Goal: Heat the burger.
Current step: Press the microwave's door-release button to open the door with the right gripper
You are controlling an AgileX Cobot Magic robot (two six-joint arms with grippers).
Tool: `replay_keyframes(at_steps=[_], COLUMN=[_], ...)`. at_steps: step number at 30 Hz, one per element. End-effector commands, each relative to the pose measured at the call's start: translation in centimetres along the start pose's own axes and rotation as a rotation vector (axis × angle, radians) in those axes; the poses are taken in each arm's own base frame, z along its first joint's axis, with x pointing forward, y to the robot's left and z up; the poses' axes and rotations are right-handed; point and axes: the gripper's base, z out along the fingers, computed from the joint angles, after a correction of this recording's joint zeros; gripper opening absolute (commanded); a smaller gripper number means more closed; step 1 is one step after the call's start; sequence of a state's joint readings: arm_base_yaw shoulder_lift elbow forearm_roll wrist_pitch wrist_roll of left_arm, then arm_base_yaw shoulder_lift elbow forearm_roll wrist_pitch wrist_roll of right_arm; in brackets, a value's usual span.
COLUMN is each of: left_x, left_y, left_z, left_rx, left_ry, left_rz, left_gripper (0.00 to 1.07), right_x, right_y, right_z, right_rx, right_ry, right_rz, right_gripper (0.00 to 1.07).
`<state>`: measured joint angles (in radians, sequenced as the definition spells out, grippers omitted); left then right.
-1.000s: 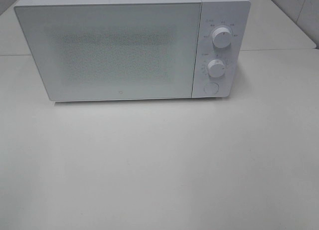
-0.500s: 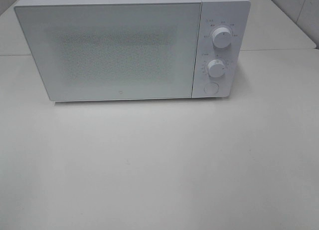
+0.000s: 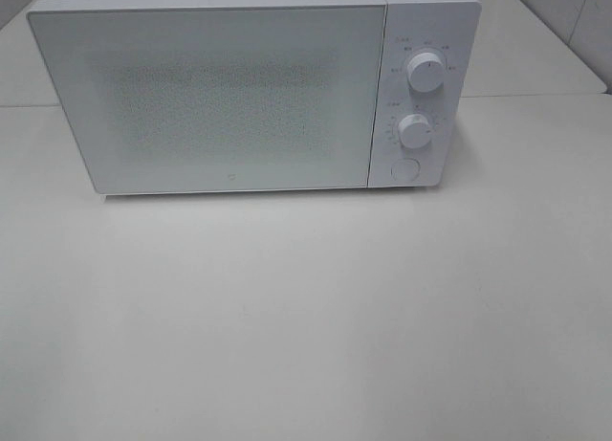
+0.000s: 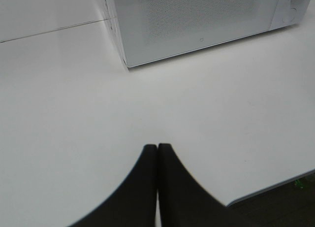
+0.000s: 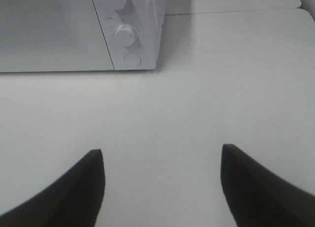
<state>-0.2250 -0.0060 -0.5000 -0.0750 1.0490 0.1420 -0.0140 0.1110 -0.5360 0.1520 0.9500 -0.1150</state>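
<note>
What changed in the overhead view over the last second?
Nothing visibly changed. The microwave sits in the same spot on the table with its door shut. The upper knob and lower knob point as before, and no arm has entered the overhead view.
</note>
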Motion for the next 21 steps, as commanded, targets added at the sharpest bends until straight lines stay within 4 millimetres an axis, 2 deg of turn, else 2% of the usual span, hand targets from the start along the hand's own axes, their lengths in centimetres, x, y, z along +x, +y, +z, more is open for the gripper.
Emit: replay_keyframes(at_steps=[1, 21], left_x=[0.1, 0.1], left_y=[-0.1, -0.1], left_z=[-0.2, -0.2], left_rx=[0.002, 0.002], left_ry=[-0.031, -0.031], left_rz=[-0.008, -0.008], left_gripper=[0.0, 0.0], right_x=[-1.2, -5.3], right_y=[-0.2, -1.4], right_z=[0.7, 6.5], right_rx=[0.005, 0.037], right_ry=[-0.012, -0.003], right_rz=[-0.005, 0.002], right_gripper=[0.64, 0.64])
